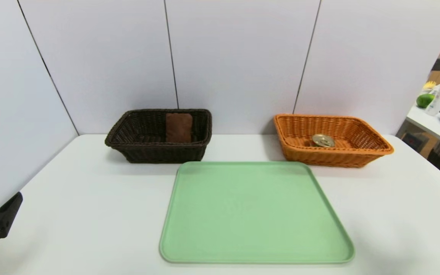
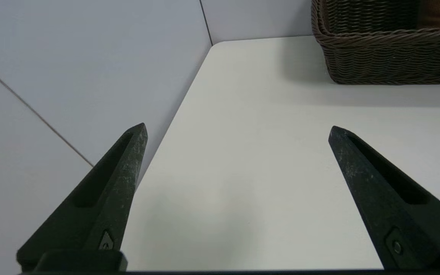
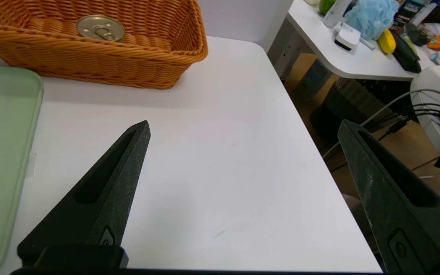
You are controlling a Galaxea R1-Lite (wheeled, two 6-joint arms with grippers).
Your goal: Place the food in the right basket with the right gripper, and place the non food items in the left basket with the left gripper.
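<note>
A gold-lidded tin can (image 1: pixel 323 140) sits in the orange basket (image 1: pixel 372 147); a brown cloth (image 1: pixel 178 127) leans inside the dark basket (image 1: pixel 128 143). The green tray (image 1: pixel 256 214) holds nothing. Left pincer (image 2: pixel 237 130) and right pincer (image 3: pixel 243 128) are both wide apart, holding nothing.

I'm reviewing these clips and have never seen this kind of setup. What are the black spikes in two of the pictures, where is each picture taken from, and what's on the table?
It is a two-armed robot at a white table. The wide picture comes from a camera on its head; the other two come from cameras on its wrists. The black spikes are each arm's two fingers. The left gripper and the right gripper are both open, holding nothing, at the near table edge. On the table: a green tray with nothing on it, a dark brown basket holding a brown cloth, and an orange basket holding a tin can. No pen shows.
</note>
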